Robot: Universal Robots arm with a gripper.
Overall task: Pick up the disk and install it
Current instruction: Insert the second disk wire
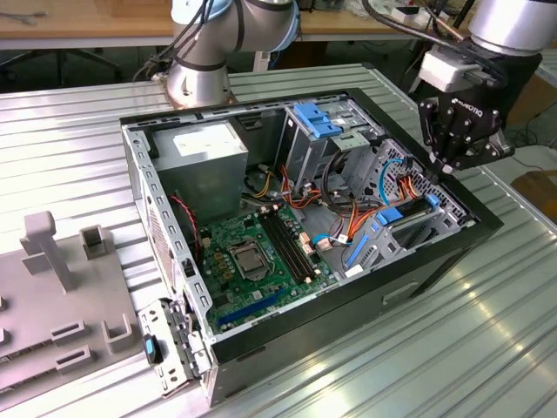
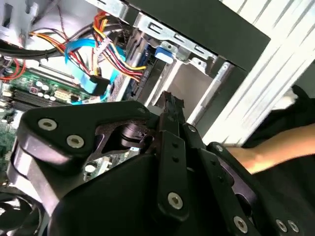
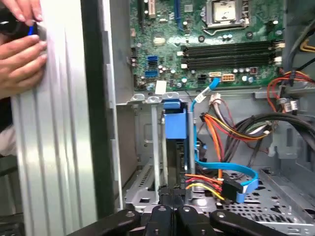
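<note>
The fingers [image 3: 169, 217] look pressed together with nothing between them; in the second wrist view their tips [image 2: 170, 105] meet in a thin point aimed down into the drive cage. The gripper [image 1: 446, 167] hangs in the upper right of the exterior view, just above the right-hand end of the open computer case [image 1: 174, 287], which is where the drive cage [image 1: 418, 196] sits, so it is placed over the bay, not over the worktop [image 1: 78, 131]. The disk [image 1: 409, 218] appears to stand on edge inside that cage already, its blue rails [image 1: 388, 214] showing at the slot's ends; in the first wrist view it reads as a dark, narrow slab [image 3: 173, 160] under a blue tab. My judgement is that the closed fingers suit pushing, not gripping. A person's hands [image 3: 19, 54] rest on the ribbed worktop beside the case wall, well apart from the gripper.
</note>
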